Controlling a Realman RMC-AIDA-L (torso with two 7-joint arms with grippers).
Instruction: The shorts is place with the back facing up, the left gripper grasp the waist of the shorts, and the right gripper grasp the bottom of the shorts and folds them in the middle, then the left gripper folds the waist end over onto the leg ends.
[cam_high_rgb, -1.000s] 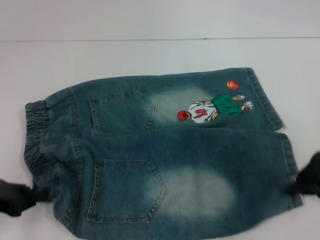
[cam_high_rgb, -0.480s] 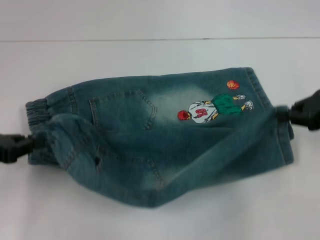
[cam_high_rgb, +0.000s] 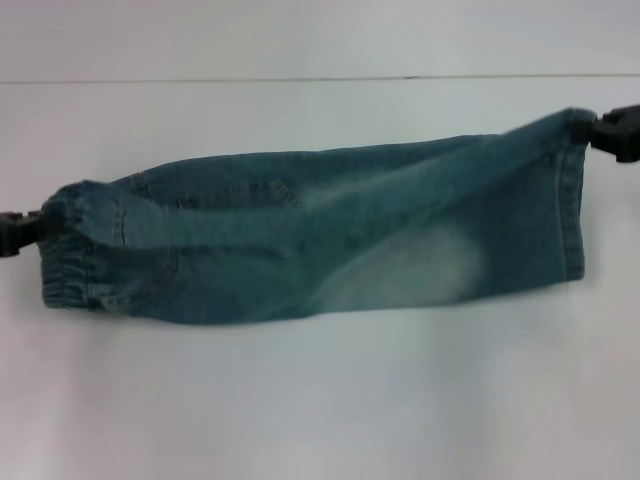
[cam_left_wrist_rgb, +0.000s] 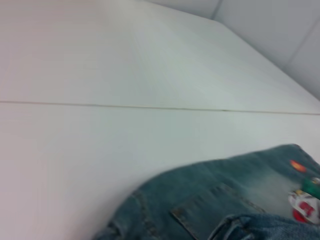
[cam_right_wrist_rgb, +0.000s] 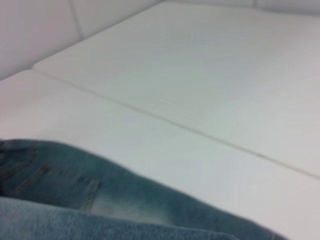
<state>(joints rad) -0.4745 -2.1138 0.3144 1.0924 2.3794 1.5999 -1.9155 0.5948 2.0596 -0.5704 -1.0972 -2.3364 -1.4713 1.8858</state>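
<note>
I see the white tabletop (cam_high_rgb: 320, 400) carrying the work, with one thin seam line running across it toward its far edge. The shorts (cam_high_rgb: 320, 235) lie across the middle of the tabletop, doubled lengthwise into a long denim band, the elastic waist toward the left edge and the leg hems toward the right edge. A pale washed patch shows on the upper layer near the leg end. In the left wrist view I see a back pocket (cam_left_wrist_rgb: 210, 212) and part of a coloured print (cam_left_wrist_rgb: 302, 200) on the lower layer. The left end effector (cam_high_rgb: 15, 233) sits at the left edge, clamped on the waist of the shorts. The right end effector (cam_high_rgb: 612, 130) sits at the right edge, toward the far side, clamped on the upper hem corner, which is raised.
</note>
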